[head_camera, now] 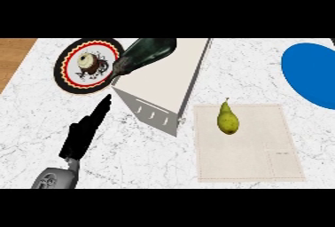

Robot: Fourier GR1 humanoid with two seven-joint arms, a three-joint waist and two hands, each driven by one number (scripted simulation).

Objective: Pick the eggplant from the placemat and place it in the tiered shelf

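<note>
The eggplant is showing as a dark, glossy, elongated body, nearly black with a greenish sheen, broad at its upper right end and narrowing toward a brownish stem end at its lower left. It is lying tilted on the top of the tiered shelf, a pale beige wedge-shaped unit with a grey front face, and its stem end is overhanging the shelf's left edge toward a round plate with a dark rim and a red and yellow patterned band (some small brown and white item is sitting in the plate's middle, too small to identify).

The left hand is reaching up from the lower left of the head view, its black fingers stretched out straight and close together, pointing up toward the shelf's lower left corner. It is holding nothing; the fingertips are ending just beside the shelf's corner, and whether they are touching it cannot be told. The right hand is not showing.

On the white marbled worktop, the beige placemat is lying to the right of the shelf, and a yellow-green pear is resting on its upper left part. A blue disc is sitting at the right edge.
</note>
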